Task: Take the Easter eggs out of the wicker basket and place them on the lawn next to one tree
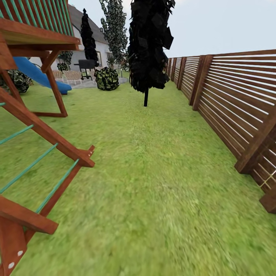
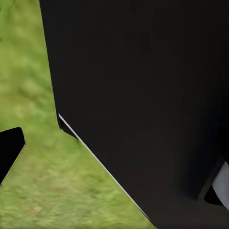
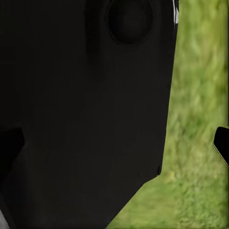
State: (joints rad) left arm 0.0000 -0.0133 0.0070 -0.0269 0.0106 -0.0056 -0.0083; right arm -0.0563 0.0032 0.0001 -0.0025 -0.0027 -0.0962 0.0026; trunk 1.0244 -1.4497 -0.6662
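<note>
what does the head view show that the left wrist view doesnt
Head view alone: a wooden play frame with a blue slide, a slatted wooden fence, a black-leaved tree, a dark shrub, a grill and a house. Left wrist view alone: a large black body part of the robot close to the camera. Both share the lawn.

Lawn (image 1: pixel 153 172): green grass with yellowish patches, flat; it runs from your feet at 6 o'clock toward 12 o'clock. You also see blurred grass under both wrists (image 2: pixel 33 157) (image 3: pixel 200 143).
</note>
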